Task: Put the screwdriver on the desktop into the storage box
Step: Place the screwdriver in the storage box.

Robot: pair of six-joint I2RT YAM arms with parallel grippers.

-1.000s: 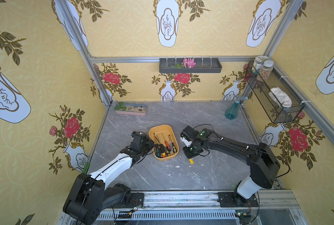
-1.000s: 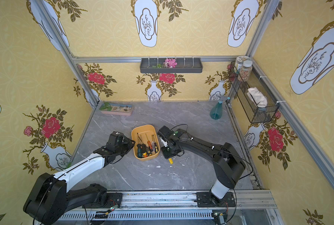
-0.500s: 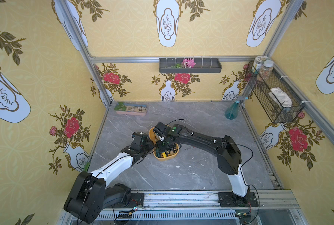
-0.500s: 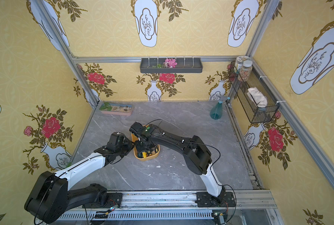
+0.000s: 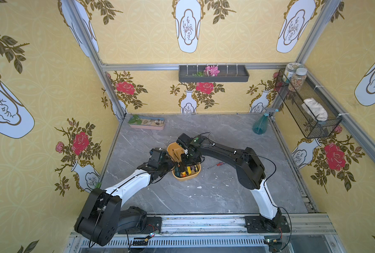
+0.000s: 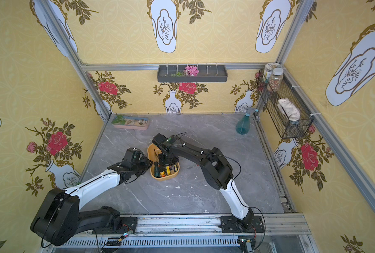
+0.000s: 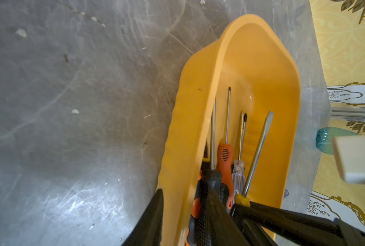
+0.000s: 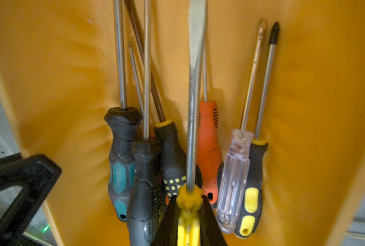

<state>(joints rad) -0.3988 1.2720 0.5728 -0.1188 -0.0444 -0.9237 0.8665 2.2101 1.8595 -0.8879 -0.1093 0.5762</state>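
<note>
Left gripper (image 7: 185, 196): jaws narrow, one finger on each side of the storage box (image 5: 186, 177) wall, pinching it. The box sits mid-desktop (image 5: 226, 135) with other screwdrivers (image 8: 208, 149) lying inside.

Right gripper (image 8: 189, 199): closed on the yellow-handled screwdriver (image 8: 191, 127), which is held low over the box with its blade along the box.

Further right, a red-handled screwdriver (image 5: 216, 164) lies on the desktop under the right arm, near the box but apart from it.

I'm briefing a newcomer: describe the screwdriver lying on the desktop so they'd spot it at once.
Start at the yellow storage box in the middle of the grey desktop. Beside it, on the right arm's side, lies a small screwdriver. It is the only one outside the box, with a reddish handle.
</note>
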